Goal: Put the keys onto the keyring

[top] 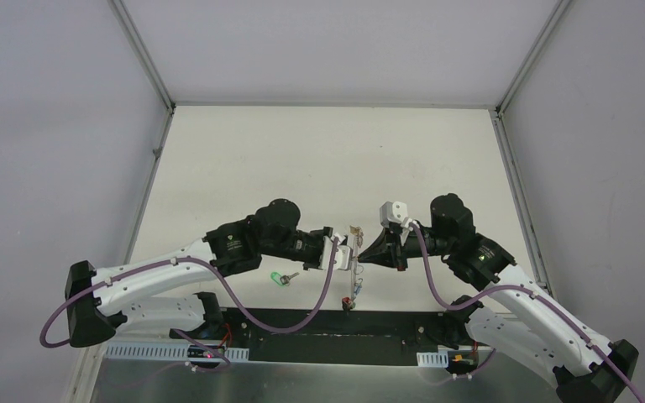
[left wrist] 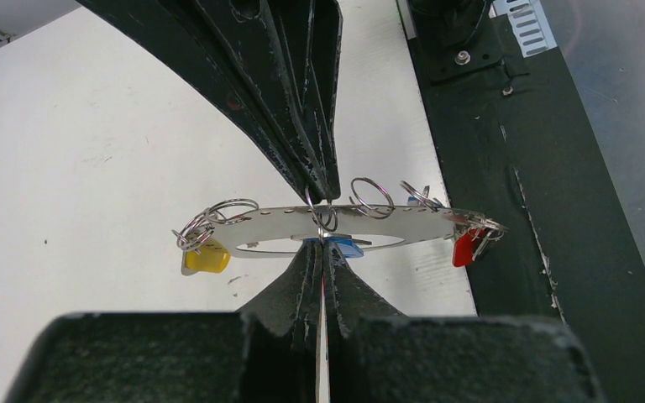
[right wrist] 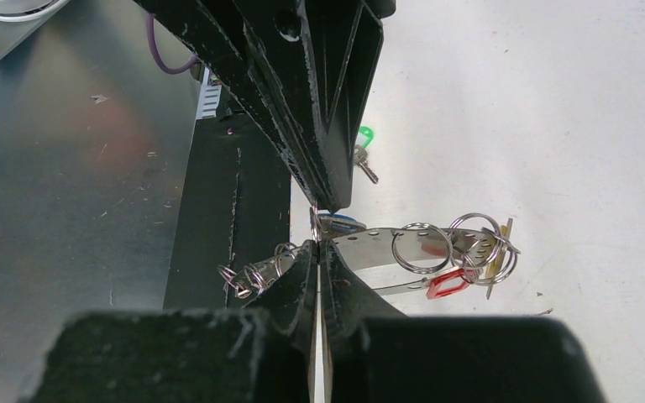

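Note:
The keyring (left wrist: 403,220) is a flat grey metal loop with small split rings, held edge-on in the air between both arms (top: 354,262). Yellow (left wrist: 206,258) and red (left wrist: 468,248) tags hang from it. My left gripper (left wrist: 323,245) is shut at the loop's near edge, with the blue-tagged key (left wrist: 346,248) right at its tips. From the opposite side, my right gripper (right wrist: 317,246) is shut on the loop's band (right wrist: 369,243). The blue tag (right wrist: 340,223) sits under the left fingertips (right wrist: 329,197). The green-tagged key (top: 284,278) lies on the table left of the grippers (right wrist: 364,141).
A black base strip (top: 319,323) runs along the table's near edge below the loop, with a bare metal sheet (right wrist: 59,168) beyond it. White walls with metal frame posts (top: 147,59) enclose the table on three sides.

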### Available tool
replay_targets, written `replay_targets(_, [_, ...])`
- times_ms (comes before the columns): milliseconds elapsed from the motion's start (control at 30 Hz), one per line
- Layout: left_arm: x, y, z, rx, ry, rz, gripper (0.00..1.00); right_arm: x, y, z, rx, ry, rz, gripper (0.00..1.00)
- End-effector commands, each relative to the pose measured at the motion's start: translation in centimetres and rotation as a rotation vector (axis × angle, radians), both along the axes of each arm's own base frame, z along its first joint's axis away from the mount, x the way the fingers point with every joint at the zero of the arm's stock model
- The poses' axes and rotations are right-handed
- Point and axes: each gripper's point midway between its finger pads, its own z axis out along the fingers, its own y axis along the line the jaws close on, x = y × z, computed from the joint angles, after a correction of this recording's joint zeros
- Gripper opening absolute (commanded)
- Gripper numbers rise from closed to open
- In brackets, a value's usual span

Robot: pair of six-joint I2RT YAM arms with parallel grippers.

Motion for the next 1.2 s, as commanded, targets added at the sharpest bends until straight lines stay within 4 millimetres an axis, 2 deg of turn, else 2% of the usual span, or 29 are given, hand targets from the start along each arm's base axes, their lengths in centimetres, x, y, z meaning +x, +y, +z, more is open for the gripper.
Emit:
replay_targets(0, [-0.6, 0.1, 1.0, -0.038, -0.046, -0.014, 0.00, 0.3, 0.6, 3.4, 0.089, -0.087, 0.019, 0.00])
replay_targets(900, [-0.8, 0.3, -0.3, 0.021, -0.089, 0.012, 0.00, 0.3, 0.6, 3.7, 0.099, -0.084, 0.011, 0.00])
replay_targets(1033, [-0.9, 0.5, 0.0, 0.011, -0.084, 0.012, 0.00, 0.3, 0.6, 3.6, 0.098, -0.082, 0.011, 0.00])
replay_targets(1133, [-0.9, 0.7, 0.3, 0.001, -0.079, 0.024, 0.13, 0.3, 0.6, 3.6, 0.099, -0.083, 0.010, 0.00])
replay_targets(1167, [-0.9, 0.8, 0.5, -0.006, -0.076, 0.029, 0.30, 0.3, 0.6, 3.7, 0.099, -0.083, 0.010, 0.00])
